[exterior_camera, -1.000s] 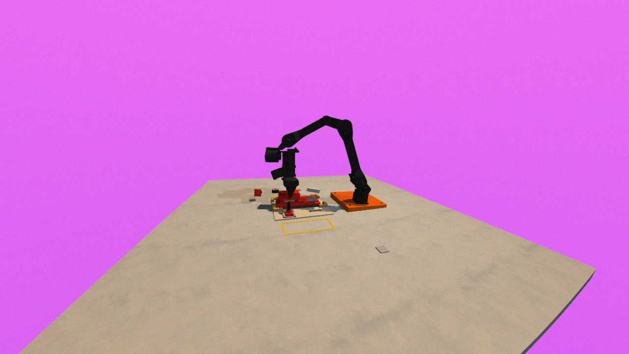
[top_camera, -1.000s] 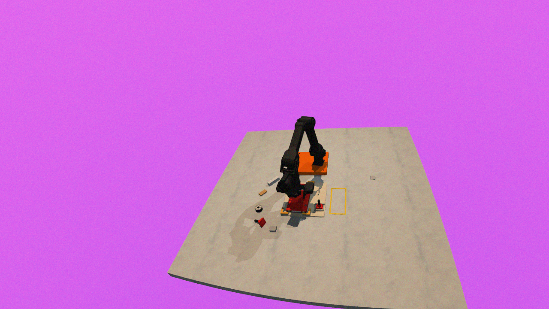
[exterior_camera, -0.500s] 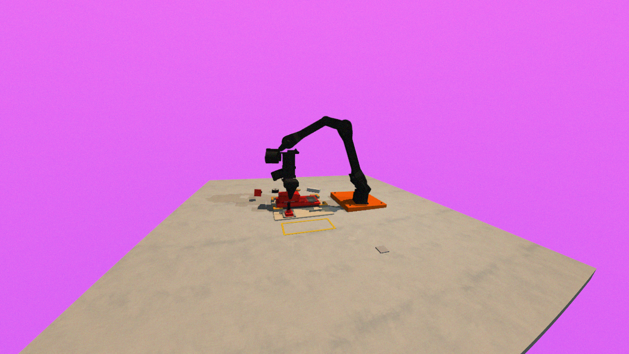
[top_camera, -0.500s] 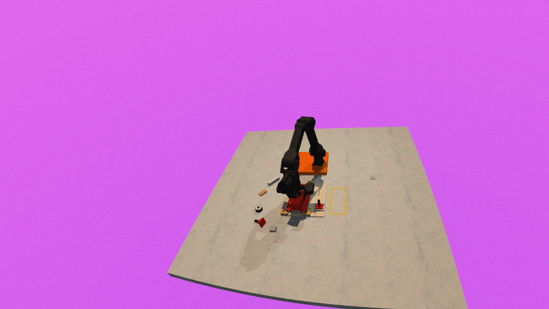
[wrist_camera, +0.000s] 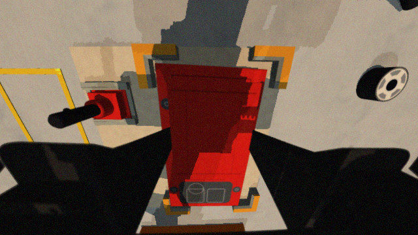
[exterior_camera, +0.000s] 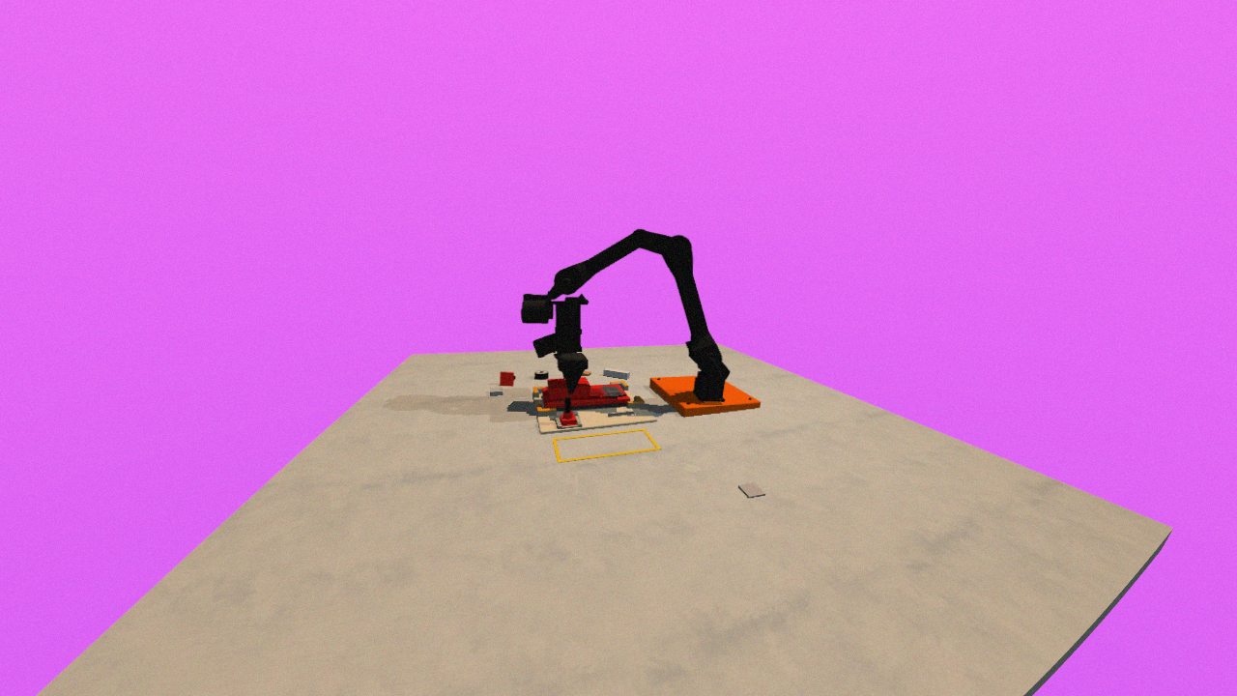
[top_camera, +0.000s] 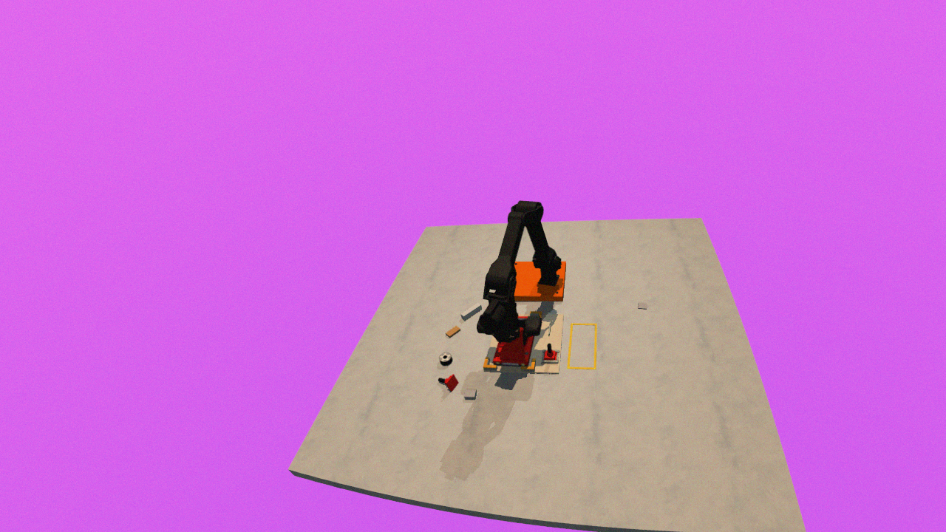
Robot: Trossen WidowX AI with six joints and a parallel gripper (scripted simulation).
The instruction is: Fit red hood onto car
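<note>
The red hood (exterior_camera: 558, 389) (wrist_camera: 209, 130) is between my fingers, roof up, over the car chassis. My gripper (exterior_camera: 570, 391) (wrist_camera: 210, 132) is shut on the hood's two long sides; its fingertips are hidden in the top view. The red chassis (exterior_camera: 610, 394) (wrist_camera: 174, 198) lies in the jig, whose orange corner brackets (wrist_camera: 287, 62) surround it. A grey panel (wrist_camera: 225, 186) shows at its end nearest the arm base. In the wrist view the hood is lined up lengthwise with the chassis. The engine block is hidden, and whether the pegs are in the corner holes or the hood sits flat cannot be told.
A red base (wrist_camera: 114, 112) with an upright black rod stands on the pale board (top_camera: 554, 330) beside the chassis. A yellow outline (top_camera: 569, 346) (wrist_camera: 29, 71) lies beyond it. Across from it lie a wheel (top_camera: 445, 357) (wrist_camera: 392, 84), a red piece (top_camera: 451, 382) and several small blocks.
</note>
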